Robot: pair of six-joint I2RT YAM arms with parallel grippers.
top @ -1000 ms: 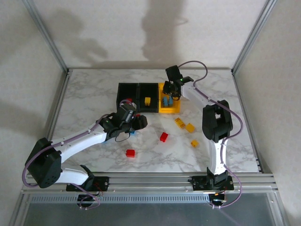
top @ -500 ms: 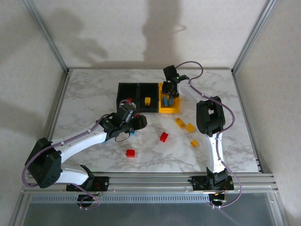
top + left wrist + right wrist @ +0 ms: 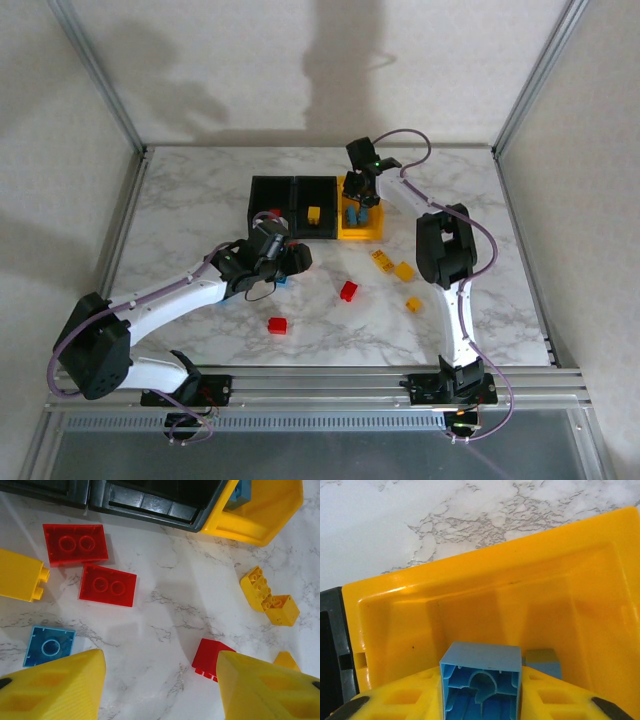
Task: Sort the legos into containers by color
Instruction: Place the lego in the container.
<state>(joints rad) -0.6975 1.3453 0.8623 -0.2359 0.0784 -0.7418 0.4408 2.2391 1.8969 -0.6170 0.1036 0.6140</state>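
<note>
**Sort partway: blue brick over yellow bin**

Right tool (image 3: 480, 707) grips a blue brick (image 3: 480, 677) just above the yellow bin (image 3: 580, 580), which has blue inside. Left tool (image 3: 160, 680) hangs wide and empty over loose bricks (image 3: 107, 585). 2 black bins (image 3: 271, 180) hold a red and a yellow. Reds, yellows and 2 blues lie on the tabletop (image 3: 200, 200); approx two thirds to go, I'd judge. White marble-look top, alu frame, plain pale walls.

Your top camera sits high behind the near edge, looking down over the whole white marbled tabletop (image 3: 190, 210). Your left wrist camera faces down at a slant, close to the marble. Right wrist camera is closer still, peering into the bright yellow rectangular plastic bin (image 3: 470, 600); all three views share that bin.
</note>
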